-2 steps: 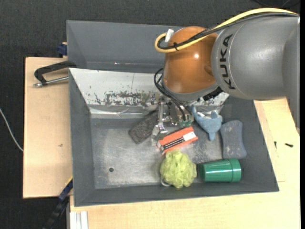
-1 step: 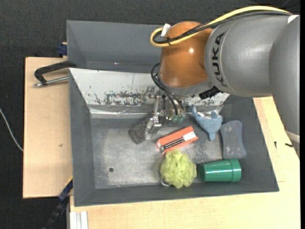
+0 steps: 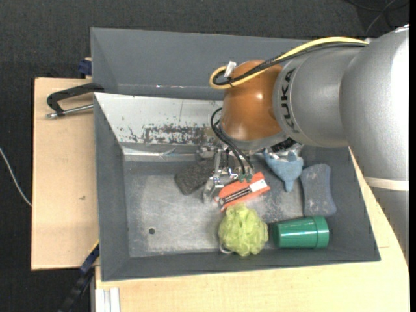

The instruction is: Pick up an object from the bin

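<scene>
My gripper hangs low near the middle of the bin, under the orange cover. Its metal fingers stand right over the left end of an orange and white flat packet. Whether the packet is between the fingers I cannot make out. A dark grey rough lump lies just left of the fingers, touching or nearly so. A yellow-green fuzzy ball sits just below the packet, toward the front wall.
A green cylinder lies on its side at the front right. A grey-blue sponge-like block and a light blue soft thing lie at the right, partly under the arm. The front left of the floor is bare.
</scene>
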Tool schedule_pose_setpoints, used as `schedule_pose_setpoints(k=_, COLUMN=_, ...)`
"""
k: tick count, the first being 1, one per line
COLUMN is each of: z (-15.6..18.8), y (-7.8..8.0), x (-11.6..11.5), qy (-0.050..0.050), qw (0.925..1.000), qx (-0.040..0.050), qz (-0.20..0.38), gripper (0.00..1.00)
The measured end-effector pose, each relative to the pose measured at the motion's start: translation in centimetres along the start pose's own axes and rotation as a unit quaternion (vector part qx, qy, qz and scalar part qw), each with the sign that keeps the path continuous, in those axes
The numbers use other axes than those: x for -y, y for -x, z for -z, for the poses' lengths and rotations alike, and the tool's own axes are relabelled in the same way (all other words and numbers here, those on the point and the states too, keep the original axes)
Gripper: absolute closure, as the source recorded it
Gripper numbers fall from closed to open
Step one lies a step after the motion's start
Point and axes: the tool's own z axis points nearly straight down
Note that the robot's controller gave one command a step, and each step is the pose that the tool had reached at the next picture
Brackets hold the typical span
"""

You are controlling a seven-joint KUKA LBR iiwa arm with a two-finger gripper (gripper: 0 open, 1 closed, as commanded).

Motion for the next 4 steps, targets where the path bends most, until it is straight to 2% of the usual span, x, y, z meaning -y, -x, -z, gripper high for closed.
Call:
schedule_pose_setpoints(k=1, z=0.4, y=0.4, x=1.2, qy=0.002, qw=0.9998, qx=0.0066, qz=0.02, gripper=1.0)
schedule_pose_setpoints(k=2, z=0.4, y=0.5, x=1.0, qy=0.0, qw=0.9995, qx=0.0069, qz=0.032, gripper=1.0)
schedule_pose_setpoints(k=3, z=8.8, y=0.8, x=1.1, qy=0.0, qw=0.9998, qx=0.0063, qz=0.02, gripper=1.0)
schedule_pose_setpoints(k=4, z=5.0, y=0.5, x=0.9, qy=0.0, qw=0.9995, qx=-0.0025, qz=0.032, gripper=1.0)
